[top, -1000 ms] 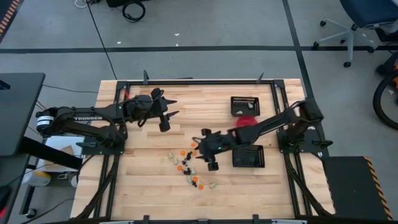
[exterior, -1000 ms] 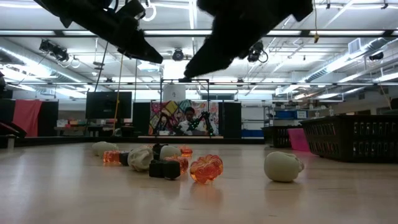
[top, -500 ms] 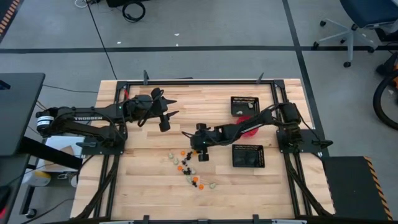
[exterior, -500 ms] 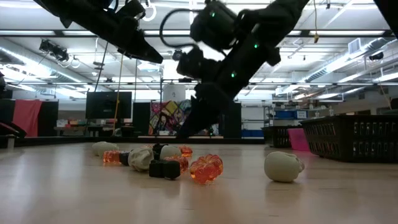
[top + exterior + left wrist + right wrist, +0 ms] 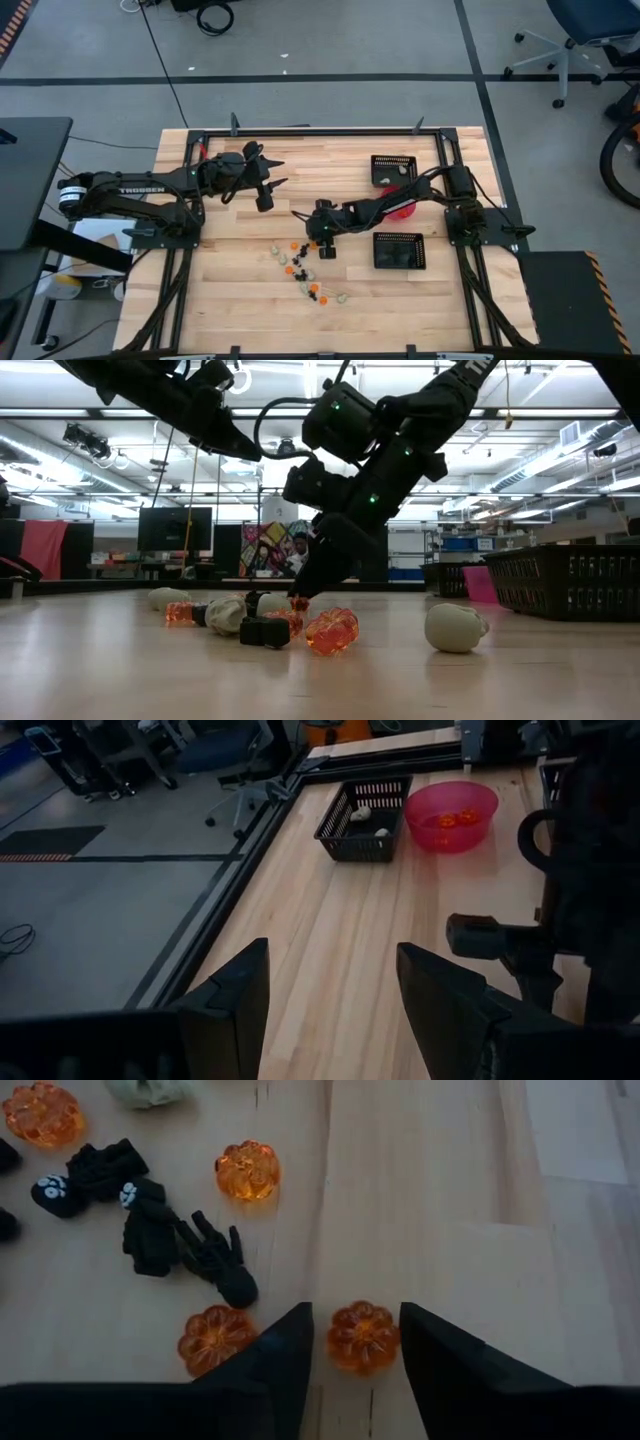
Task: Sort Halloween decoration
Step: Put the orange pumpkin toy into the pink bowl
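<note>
1 orange pumpkin trinket (image 5: 362, 1336) lies between the right gripper (image 5: 355, 1342) jaws, which stand narrowly apart around it. It is round, with no long axis.

Overhead, table-level and two wrist cameras share the wooden table (image 5: 250, 290).

Trinkets (image 5: 305, 272) mid-table, right claw (image 5: 309, 240) over them, trays (image 5: 398, 250) to their right.
</note>
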Robot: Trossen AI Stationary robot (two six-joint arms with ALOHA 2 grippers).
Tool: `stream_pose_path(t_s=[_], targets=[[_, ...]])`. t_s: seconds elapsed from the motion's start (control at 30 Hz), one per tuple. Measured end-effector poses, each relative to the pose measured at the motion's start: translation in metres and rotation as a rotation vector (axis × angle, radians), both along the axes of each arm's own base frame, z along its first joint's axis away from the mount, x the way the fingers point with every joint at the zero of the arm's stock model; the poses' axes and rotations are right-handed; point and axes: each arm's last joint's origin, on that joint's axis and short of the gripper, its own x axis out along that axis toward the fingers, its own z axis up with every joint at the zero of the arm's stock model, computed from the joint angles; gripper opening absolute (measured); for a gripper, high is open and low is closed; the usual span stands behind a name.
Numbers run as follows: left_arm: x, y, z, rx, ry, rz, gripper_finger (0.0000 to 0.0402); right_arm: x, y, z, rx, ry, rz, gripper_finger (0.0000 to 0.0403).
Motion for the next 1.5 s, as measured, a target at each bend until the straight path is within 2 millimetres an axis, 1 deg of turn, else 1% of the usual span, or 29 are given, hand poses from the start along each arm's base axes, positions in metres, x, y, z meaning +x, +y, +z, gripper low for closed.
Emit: stream_pose_path(t_s=[0.2, 0.3, 1.5], targets=[[0.0000, 0.0000, 0.0000, 0.000, 0.000, 0.000, 0.0192, -0.0004, 0.0002, -0.0003, 0.002, 0.005, 0.002, 0.0115], [0.0000, 0.0000, 0.0000, 0.000, 0.000, 0.000, 0.0192, -0.0005, 0.0002, -0.0004, 0.001, 0.007, 0.002, 0.0104], [0.0000, -0.0003, 0.0000, -0.007, -0.002, 0.002, 0.0192, -0.0060, -0.0044, 0.0082, 0.000, 0.033, -0.031, 0.0105]])
